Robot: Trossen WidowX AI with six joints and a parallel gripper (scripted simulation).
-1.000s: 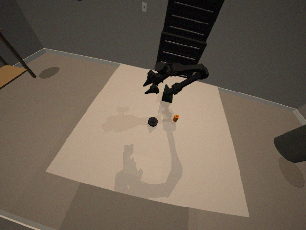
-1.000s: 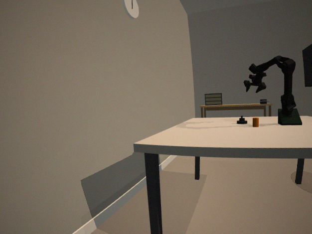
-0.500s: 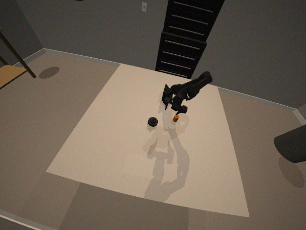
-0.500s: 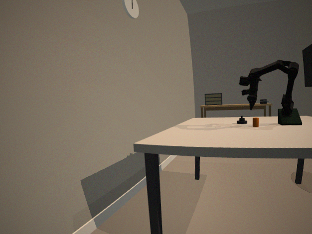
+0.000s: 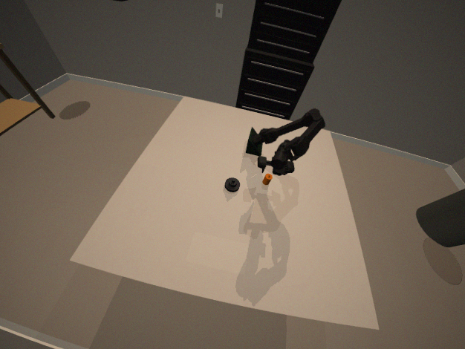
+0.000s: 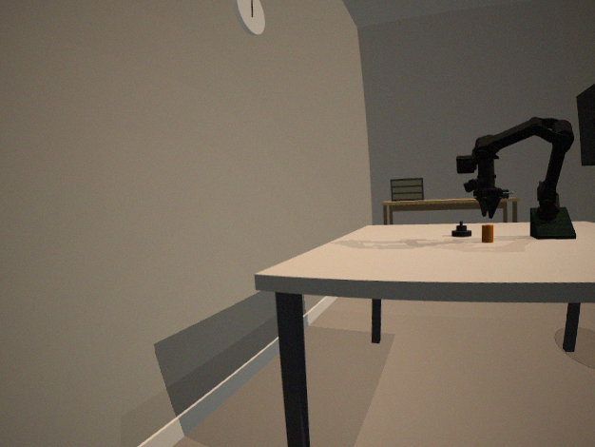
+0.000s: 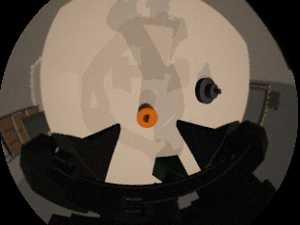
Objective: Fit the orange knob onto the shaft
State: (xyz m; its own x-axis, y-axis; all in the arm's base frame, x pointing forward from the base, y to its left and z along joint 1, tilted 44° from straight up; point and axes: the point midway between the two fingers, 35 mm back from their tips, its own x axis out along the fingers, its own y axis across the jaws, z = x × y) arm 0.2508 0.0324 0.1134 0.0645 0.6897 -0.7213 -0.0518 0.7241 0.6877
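Observation:
The orange knob [image 5: 267, 179] [image 6: 488, 233] [image 7: 148, 116] stands upright on the pale table [image 5: 150, 225] [image 6: 384, 269] [image 7: 71, 59], its hole facing up. The dark round pedestal [image 5: 232, 184] [image 6: 461, 233] [image 7: 207, 89] with its short shaft [image 6: 461, 223] stands apart from the knob, to its left in the top and exterior views. My gripper [image 5: 279, 171] [image 6: 489, 214] [image 7: 149, 124] points down, open and empty. It hangs a short way above the knob, and the fingers do not touch it. The shaft's flat side does not show.
The arm's dark base [image 5: 253, 146] [image 6: 552, 229] sits on the table just behind the knob. A black shelf unit [image 5: 278, 56] stands behind the table. A wooden side table [image 6: 432, 204] is farther back. A dark rounded object [image 5: 443, 217] is off the table's right side.

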